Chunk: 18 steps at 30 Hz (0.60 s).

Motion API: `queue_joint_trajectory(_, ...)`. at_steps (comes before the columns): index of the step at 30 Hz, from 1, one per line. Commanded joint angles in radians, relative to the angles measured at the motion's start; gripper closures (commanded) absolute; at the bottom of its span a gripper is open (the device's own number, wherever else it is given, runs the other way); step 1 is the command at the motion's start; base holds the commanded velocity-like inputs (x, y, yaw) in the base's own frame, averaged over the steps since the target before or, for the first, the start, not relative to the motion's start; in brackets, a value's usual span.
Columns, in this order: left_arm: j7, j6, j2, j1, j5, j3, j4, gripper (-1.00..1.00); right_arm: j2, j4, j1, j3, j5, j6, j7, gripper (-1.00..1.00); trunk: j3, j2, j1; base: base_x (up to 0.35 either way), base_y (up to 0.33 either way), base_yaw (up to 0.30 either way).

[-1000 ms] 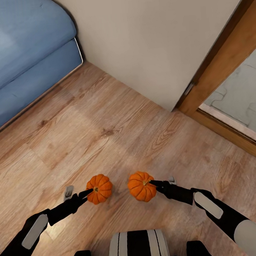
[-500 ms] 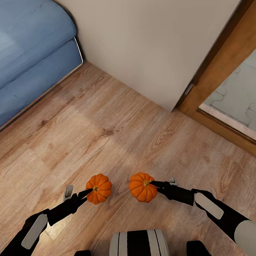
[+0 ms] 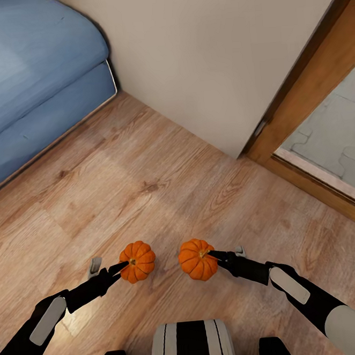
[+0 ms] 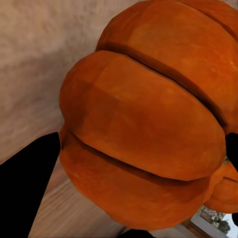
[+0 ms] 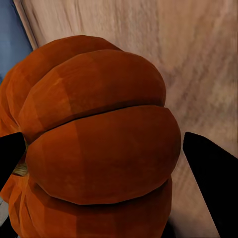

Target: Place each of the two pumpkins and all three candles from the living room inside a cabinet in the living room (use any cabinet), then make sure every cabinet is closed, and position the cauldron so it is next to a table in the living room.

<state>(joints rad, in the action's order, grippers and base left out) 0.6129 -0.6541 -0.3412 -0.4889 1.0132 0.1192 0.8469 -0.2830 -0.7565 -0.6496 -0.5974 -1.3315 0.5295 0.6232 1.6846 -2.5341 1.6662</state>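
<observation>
Pumpkins are in both of my grippers, held in the air over the wood floor (image 3: 144, 169). My left gripper (image 3: 122, 267) pinches the left pumpkin (image 3: 138, 261), and my right gripper (image 3: 212, 255) pinches the right pumpkin (image 3: 197, 259); the two fruits hang near each other, apart, just in front of my trunk (image 3: 191, 344). In each wrist view the orange ribs sit between my dark fingers (image 4: 27, 183) (image 5: 210, 171). A blue sofa (image 3: 29, 77) stands at far left, a beige wall (image 3: 209, 51) ahead, and a wooden door frame (image 3: 305, 101) at right.
</observation>
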Motion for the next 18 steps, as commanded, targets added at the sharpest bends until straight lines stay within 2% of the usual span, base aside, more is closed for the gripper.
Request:
queue_joint_trajectory(1, -0.001, -0.006, -0.001, 0.0, 0.007, 0.003, 0.0, 1.0, -0.001, 0.0, -0.001, -0.004, -0.008, 0.003, 0.0, 1.0, -0.003, 0.0, -0.001, 0.0, 0.0, 0.0)
queue_joint_trajectory(11, 0.0, -0.006, -0.002, 0.0, 0.007, 0.004, 0.008, 1.0, 0.0, 0.0, -0.001, -0.006, -0.005, 0.003, 0.002, 1.0, -0.007, 0.0, -0.001, 0.0, 0.0, 0.0)
queue_joint_trajectory(14, 0.028, -0.006, -0.003, 0.0, 0.005, 0.004, 0.009, 1.0, 0.001, 0.0, -0.001, -0.008, -0.004, 0.003, 0.007, 1.0, -0.007, 0.0, -0.001, 0.0, 0.0, 0.0)
queue_joint_trajectory(16, 0.055, -0.005, -0.003, 0.0, 0.0, 0.004, 0.006, 1.0, 0.002, -0.001, -0.001, -0.01, -0.004, 0.003, 0.028, 1.0, -0.007, 0.0, -0.001, 0.0, 0.0, 0.0)
queue_joint_trajectory(18, 0.072, -0.005, -0.002, 0.0, -0.003, 0.004, 0.003, 1.0, 0.001, -0.001, -0.001, -0.013, -0.001, 0.003, 0.085, 1.0, -0.007, 0.0, -0.001, 0.0, 0.0, 0.0)
